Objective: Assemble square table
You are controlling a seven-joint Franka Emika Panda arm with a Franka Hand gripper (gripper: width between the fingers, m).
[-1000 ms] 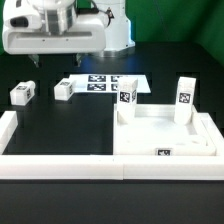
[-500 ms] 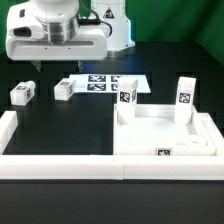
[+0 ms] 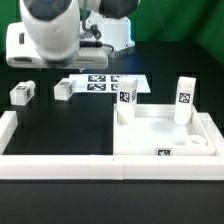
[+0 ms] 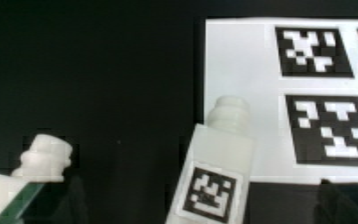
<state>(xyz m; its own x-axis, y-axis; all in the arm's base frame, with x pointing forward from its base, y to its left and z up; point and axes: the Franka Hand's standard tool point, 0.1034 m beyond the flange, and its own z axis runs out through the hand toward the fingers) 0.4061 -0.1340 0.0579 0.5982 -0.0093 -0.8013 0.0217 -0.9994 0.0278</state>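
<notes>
Plainly, black-and-white tags [image 4: 208,190] mark the legs [image 4: 224,150] and marker board [image 4: 247,70].

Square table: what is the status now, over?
Claw open, empty. White plastic square tabletop holds two upright white tagged legs; two loose white tagged legs lie apart. Nothing blocks them.

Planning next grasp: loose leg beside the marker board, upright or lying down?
Lying down. The leg rests on its side by the marker board; the wrist view shows its full length flat.
</notes>
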